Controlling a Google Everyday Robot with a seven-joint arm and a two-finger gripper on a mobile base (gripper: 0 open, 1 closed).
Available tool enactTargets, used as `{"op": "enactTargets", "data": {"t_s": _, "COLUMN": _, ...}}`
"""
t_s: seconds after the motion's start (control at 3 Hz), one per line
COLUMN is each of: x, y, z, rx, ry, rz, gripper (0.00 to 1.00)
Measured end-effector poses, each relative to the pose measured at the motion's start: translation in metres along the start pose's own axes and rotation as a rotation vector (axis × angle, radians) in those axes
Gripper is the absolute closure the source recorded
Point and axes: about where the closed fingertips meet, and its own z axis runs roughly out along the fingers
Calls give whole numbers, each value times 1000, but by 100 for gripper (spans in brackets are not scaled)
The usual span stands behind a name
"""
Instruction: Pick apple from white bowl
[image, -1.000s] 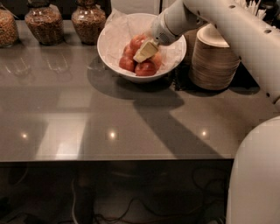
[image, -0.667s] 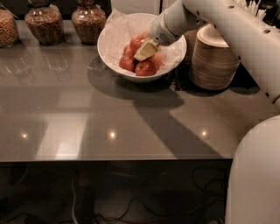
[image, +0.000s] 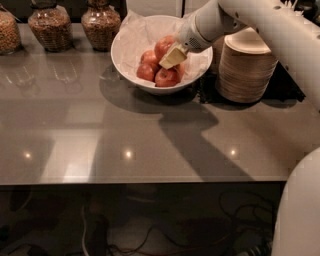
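The wide white bowl (image: 130, 50), lined with crinkled white paper, stands at the back middle of the grey table. Several red apples lie in it: one at the front (image: 166, 78), one at the left (image: 146, 71) and one higher up (image: 164, 46). My gripper (image: 172, 56) reaches down into the bowl from the upper right. Its cream tip rests against the higher apple and above the front one. The arm hides the bowl's back right rim.
A tall stack of beige disposable bowls (image: 246, 67) stands just right of the white bowl, under my arm. Glass jars of dry food (image: 49, 27) (image: 101, 24) line the back left. The table's front edge (image: 150, 182) runs across the middle of the view.
My gripper has shifted slightly up and to the right inside the bowl. The higher apple sits a little higher than before. The bowl has not moved.
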Motion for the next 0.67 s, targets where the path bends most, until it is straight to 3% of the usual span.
{"op": "enactTargets", "data": {"t_s": 0.33, "x": 2, "y": 5, "z": -29, "rx": 28, "ry": -33, "rz": 0, "gripper": 100}}
{"op": "enactTargets", "data": {"t_s": 0.67, "x": 8, "y": 19, "z": -70, "rx": 44, "ry": -67, "rz": -18, "gripper": 100}}
